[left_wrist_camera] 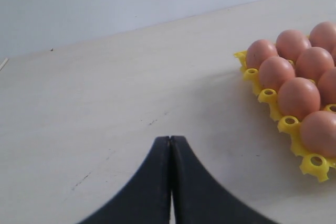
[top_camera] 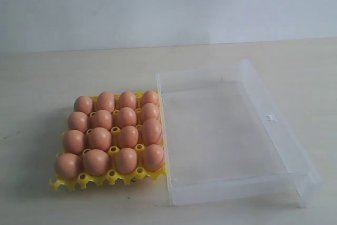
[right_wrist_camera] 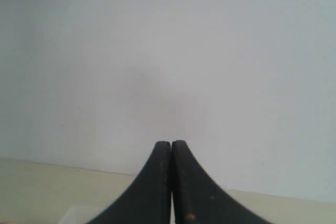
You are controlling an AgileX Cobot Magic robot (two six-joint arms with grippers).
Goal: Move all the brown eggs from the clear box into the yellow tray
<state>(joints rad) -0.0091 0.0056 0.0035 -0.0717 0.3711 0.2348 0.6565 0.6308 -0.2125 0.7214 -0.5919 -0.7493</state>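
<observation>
We find the left gripper (left_wrist_camera: 170, 139) clenched, its two black fingers pressed flat together with nothing between them. It hangs above the bare table (left_wrist_camera: 105, 119) and points across it toward the wall (left_wrist_camera: 105, 3), well apart from the tray (left_wrist_camera: 314, 165).

The right gripper (right_wrist_camera: 171, 142) is clenched in the same way, fingers closed and holding nothing. It points nearly level at the wall (right_wrist_camera: 168, 51), with only a thin strip of table (right_wrist_camera: 42, 182) below it. A pale shape shows beside its fingers at the frame's edge; we cannot tell what it is.

The grippers show only in their own wrist views. The exterior view gives us the whole layout. All sixteen eggs (top_camera: 113, 133) sit upright in the tray (top_camera: 110, 176), one to a cup, four rows of four. The box (top_camera: 239, 188) lies just to the right of the tray, its left wall close against the tray's right edge; we cannot tell whether they touch. Through the box we see only its clear floor and the table (top_camera: 52, 77).

The left wrist view catches one corner of the tray, with its outer eggs (left_wrist_camera: 298, 97) and yellow pegs close up. The right wrist view shows a sliver of egg but no tray.
</observation>
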